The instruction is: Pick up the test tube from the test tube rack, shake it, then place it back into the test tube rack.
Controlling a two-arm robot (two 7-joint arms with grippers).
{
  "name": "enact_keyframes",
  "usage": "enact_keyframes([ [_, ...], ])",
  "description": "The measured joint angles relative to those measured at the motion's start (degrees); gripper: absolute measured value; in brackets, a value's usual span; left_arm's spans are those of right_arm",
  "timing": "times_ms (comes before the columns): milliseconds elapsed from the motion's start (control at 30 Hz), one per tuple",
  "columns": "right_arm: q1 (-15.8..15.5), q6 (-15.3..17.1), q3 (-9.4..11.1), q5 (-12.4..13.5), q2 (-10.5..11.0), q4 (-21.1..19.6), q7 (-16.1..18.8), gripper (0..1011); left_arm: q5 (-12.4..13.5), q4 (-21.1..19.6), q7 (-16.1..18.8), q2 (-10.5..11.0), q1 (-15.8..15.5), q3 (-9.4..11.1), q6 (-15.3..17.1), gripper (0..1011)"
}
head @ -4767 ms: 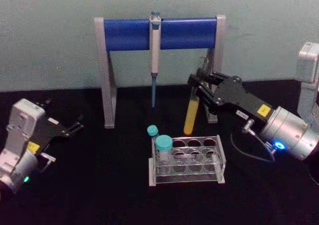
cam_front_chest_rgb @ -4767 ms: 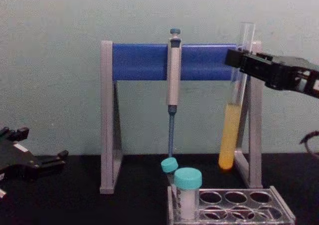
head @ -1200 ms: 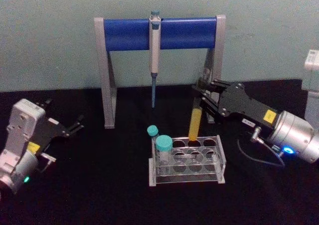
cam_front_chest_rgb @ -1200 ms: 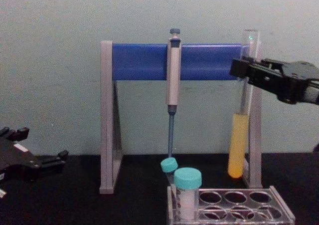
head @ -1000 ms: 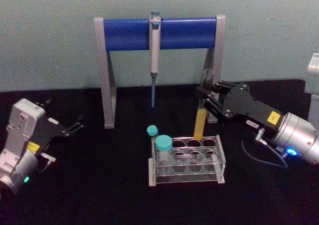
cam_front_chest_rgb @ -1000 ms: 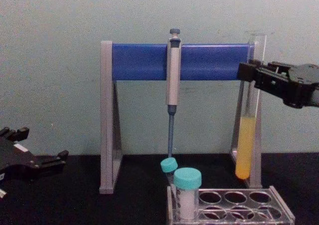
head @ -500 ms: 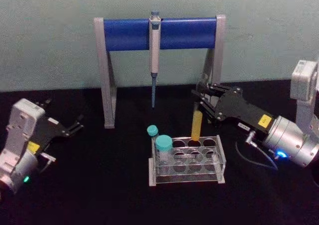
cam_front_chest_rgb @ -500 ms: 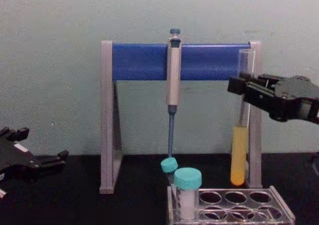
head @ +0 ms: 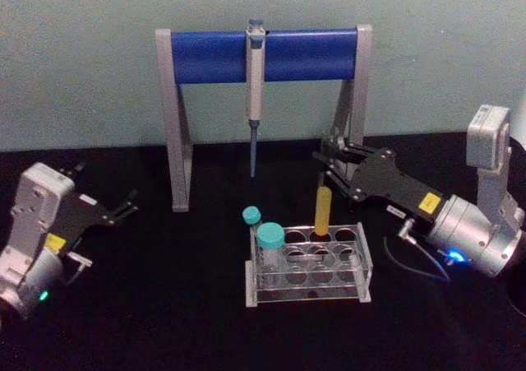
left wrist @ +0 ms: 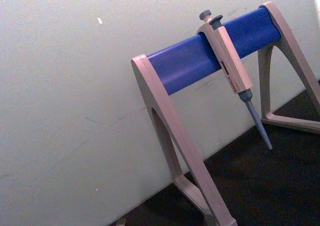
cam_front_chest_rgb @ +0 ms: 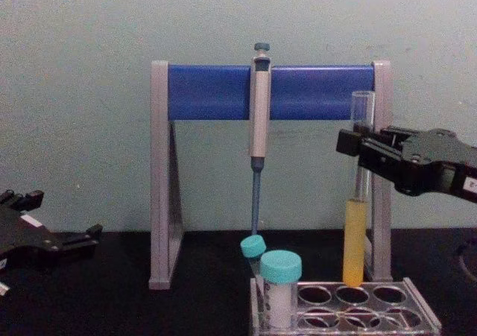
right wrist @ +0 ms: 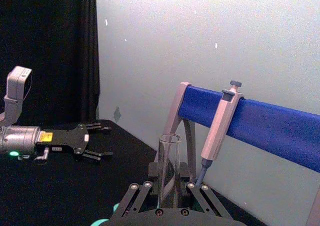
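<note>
**Bench holdings, listed near to far: test tube held at the rack's back row**

1. Left gripper (head: 123, 206), black, on a grey wrist. It lies low at the left of the black table (head: 164, 305), well apart from the rack. Its fingers are spread, with nothing between them.
2. Low clear plastic test tube rack (head: 308, 264), with rows of round holes in its top, standing at the table's middle.
3. Short tube with a wide teal cap (head: 269, 237), upright in a hole at the rack's left end.
4. Smaller teal-capped tube (head: 251, 215), tilted, just behind the wide-capped one. Whether it sits in a hole cannot be told.
5. Long, thin clear glass test tube (head: 322, 211), capless and upright, with yellow-orange liquid in its lower part. Its round bottom is at the mouth of a back-row hole. Whether it has entered the hole cannot be told.
6. Right gripper (head: 330, 167), black, reaching in from the right above the rack's far side. Its jaws pinch the test tube on the clear glass above the liquid.
7. Tall pipette stand (head: 214, 56), with grey legs and a blue crossbar, behind the rack.
8. Grey-blue pipette (head: 255, 83), hanging from the middle of the crossbar, tip down.
9. Pale green wall (head: 82, 58), behind everything.
</note>
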Motion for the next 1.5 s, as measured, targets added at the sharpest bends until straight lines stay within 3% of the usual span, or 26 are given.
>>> enact_keyframes([
  [1500, 2.3, 2.3, -2.0, 0.5, -1.7, 6.5, 2.2, 232, 0.0, 0.0, 0.0, 0.0, 0.0, 0.0, 0.0, 1001],
])
